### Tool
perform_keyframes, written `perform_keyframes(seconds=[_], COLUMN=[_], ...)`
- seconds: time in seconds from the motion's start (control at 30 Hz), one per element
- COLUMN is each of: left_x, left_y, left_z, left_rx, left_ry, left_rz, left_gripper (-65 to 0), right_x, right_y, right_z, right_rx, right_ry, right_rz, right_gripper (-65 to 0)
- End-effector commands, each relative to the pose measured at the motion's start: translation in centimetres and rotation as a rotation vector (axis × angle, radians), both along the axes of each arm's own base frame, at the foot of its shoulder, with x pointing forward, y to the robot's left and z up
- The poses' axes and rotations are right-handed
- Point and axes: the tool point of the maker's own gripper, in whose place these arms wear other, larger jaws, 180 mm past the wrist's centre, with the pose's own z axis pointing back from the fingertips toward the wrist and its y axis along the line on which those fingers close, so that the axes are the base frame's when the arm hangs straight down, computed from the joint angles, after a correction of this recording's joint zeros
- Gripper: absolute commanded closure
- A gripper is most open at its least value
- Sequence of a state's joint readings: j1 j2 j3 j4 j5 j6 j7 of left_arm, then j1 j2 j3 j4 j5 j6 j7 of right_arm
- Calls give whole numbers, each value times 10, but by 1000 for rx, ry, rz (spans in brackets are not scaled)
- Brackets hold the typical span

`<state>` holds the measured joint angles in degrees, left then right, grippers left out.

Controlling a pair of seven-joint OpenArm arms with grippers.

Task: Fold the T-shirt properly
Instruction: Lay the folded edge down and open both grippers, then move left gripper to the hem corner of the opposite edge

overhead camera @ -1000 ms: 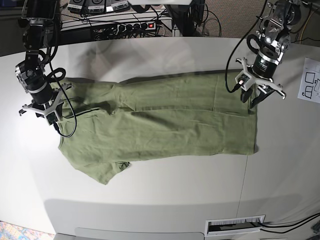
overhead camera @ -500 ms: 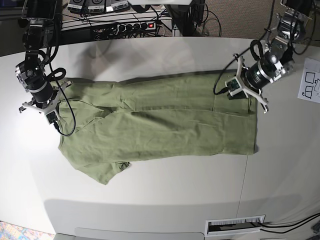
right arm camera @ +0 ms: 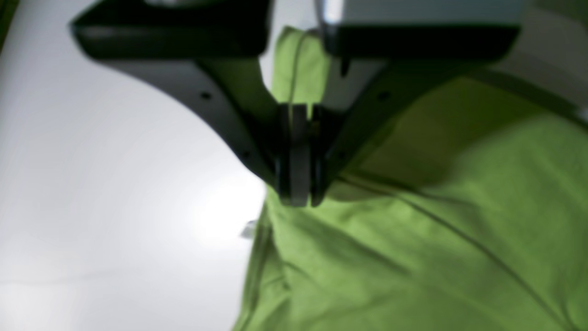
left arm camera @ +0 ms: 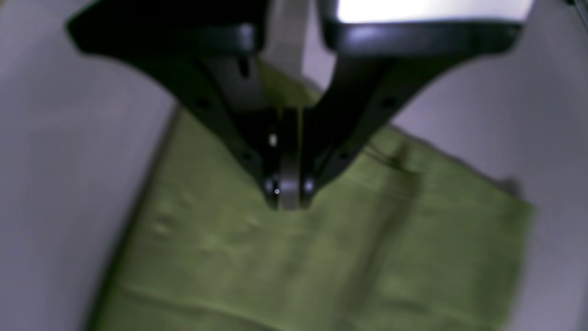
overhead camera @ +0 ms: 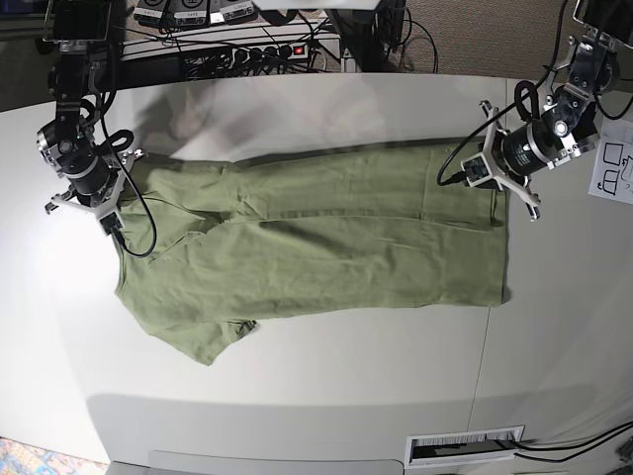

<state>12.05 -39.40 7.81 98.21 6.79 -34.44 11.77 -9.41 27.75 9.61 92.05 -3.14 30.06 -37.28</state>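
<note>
1 T-shirt [overhead camera: 316, 237], spread across the tabletop [overhead camera: 326, 376] middle. 2 robot arms w/ 1 tool each: left tool [overhead camera: 492, 173] nr the tabletop's right edge, right tool [overhead camera: 111, 213] nr its left edge. 1 printed paper sheet [overhead camera: 615, 166] at right edge. 1 power strip [overhead camera: 262, 51] at the near edge.

The base view looks straight down from high up, taking in the whole table [overhead camera: 326, 386] and the T-shirt [overhead camera: 326, 247]. Each wrist view sits close behind its own jaws, looking along them at a blurred cloth edge also visible in the base view.
</note>
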Motion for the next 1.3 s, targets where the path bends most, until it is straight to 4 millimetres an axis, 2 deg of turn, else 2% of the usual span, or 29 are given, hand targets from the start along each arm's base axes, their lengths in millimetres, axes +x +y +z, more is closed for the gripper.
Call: perform_keyframes(seconds=[0.0,0.2,0.37,0.57,0.73,0.83,0.97,1.1,1.27], left_x=[3,-23,-46,-81,-95,-90,-71,-60,-15], left_y=[2,10,25,45,54,48,33,18,17], left_z=[7,-7,-19,-32,-36,-27,-2,21,52], left_rx=[-5,6,63,132,180,167,123,120,123], left_ry=[-9,65,119,203,222,190,90,14,-150], left_rz=[-5,-8,-24,-52,-72,-77,-64,-101,-42], left_gripper=[0,0,0,0,0,0,0,0,0], right_x=[6,-12,-40,-72,-79,-68,-52,-44,-35], right_y=[-6,-8,-20,-27,-25,-24,-14,-18,-16], right_z=[9,-9,-21,-17,-4,10,36,54,63], right_rx=[-36,-73,-122,-158,-196,-183,-91,-73,-46], right_ry=[-17,94,199,271,266,205,99,33,-16], right_rz=[8,-8,24,72,123,122,111,94,94], right_gripper=[0,0,0,0,0,0,0,0,0])
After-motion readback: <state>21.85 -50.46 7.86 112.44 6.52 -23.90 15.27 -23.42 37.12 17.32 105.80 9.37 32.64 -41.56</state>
